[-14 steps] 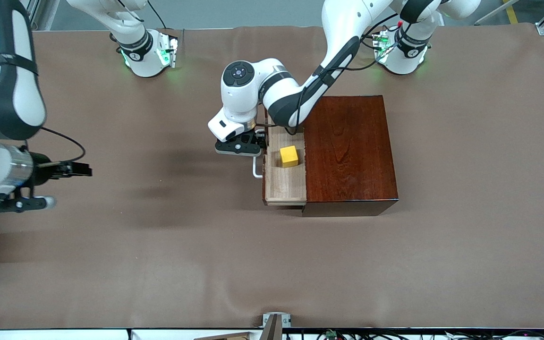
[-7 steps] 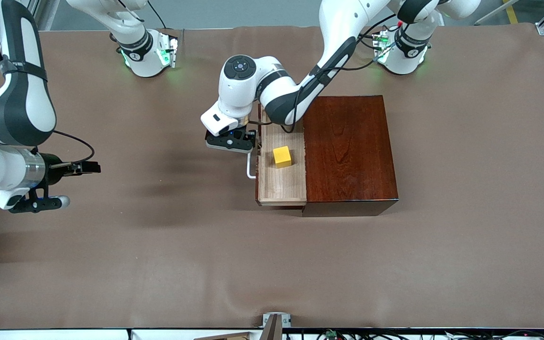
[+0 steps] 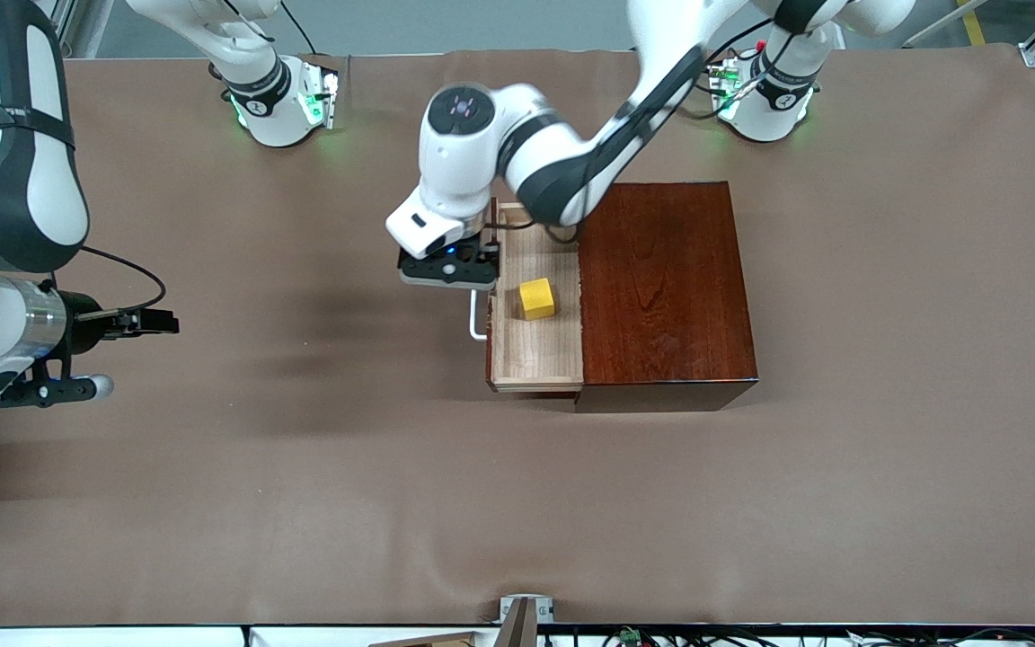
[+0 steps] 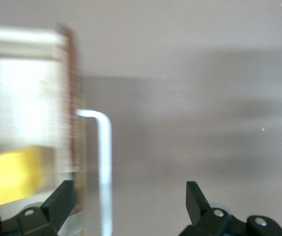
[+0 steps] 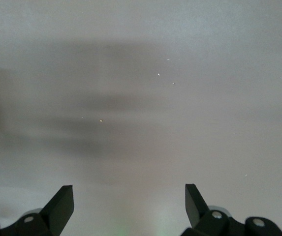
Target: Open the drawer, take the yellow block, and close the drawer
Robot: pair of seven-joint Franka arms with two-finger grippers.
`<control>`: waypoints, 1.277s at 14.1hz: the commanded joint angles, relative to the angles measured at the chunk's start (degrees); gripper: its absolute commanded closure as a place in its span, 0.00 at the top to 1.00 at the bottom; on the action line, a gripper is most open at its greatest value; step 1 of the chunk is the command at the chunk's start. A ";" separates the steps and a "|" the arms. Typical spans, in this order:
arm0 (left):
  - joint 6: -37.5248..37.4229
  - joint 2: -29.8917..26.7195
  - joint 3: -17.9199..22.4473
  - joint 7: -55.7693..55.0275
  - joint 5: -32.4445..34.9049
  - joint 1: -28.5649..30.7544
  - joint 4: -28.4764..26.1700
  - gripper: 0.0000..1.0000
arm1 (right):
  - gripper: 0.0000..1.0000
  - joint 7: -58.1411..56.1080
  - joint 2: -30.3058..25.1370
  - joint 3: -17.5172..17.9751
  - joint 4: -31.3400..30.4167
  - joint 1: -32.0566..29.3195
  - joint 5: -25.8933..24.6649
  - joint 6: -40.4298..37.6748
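The drawer [image 3: 535, 346] stands pulled out of the dark wooden box [image 3: 666, 288] toward the right arm's end of the table. The yellow block [image 3: 536, 298] lies on its pale wood floor. My left gripper [image 3: 473, 268] hovers over the end of the white handle [image 3: 476, 322] that is farther from the front camera. In the left wrist view the left gripper [image 4: 128, 189] is open, the handle [image 4: 105, 162] runs between its fingers untouched, and the yellow block [image 4: 13, 177] shows beside one finger. My right gripper [image 3: 158, 321] waits open over bare table, and the right wrist view shows the right gripper [image 5: 129, 196] with nothing between its fingers.
The brown table cover [image 3: 302, 467] spreads all round the box. The two arm bases [image 3: 279, 99] stand along the table edge farthest from the front camera. A small metal bracket [image 3: 525, 611] sits at the nearest edge.
The drawer slid a little farther out toward the right arm's end. The left gripper then rose from the handle. The right arm shifted slightly.
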 commanded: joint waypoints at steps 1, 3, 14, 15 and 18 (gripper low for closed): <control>-11.95 -10.97 -0.13 1.51 -0.73 5.47 -2.58 1.00 | 1.00 -0.10 0.06 0.32 0.59 -0.21 0.95 -0.46; -19.61 -17.12 -0.05 11.13 -0.82 9.35 -2.75 1.00 | 1.00 -0.27 -0.11 0.67 0.68 1.19 1.04 -0.90; -32.73 -23.91 0.30 43.96 -3.81 30.63 -3.28 1.00 | 1.00 -0.71 0.42 0.50 2.61 13.06 0.86 4.37; -33.34 -24.35 0.30 45.63 -3.81 31.94 -3.37 1.00 | 1.00 -0.80 0.68 0.58 2.62 13.06 1.21 4.81; -34.05 -25.05 0.21 51.25 -3.90 34.76 -3.37 1.00 | 1.00 -4.05 0.85 1.02 2.53 16.48 1.21 7.88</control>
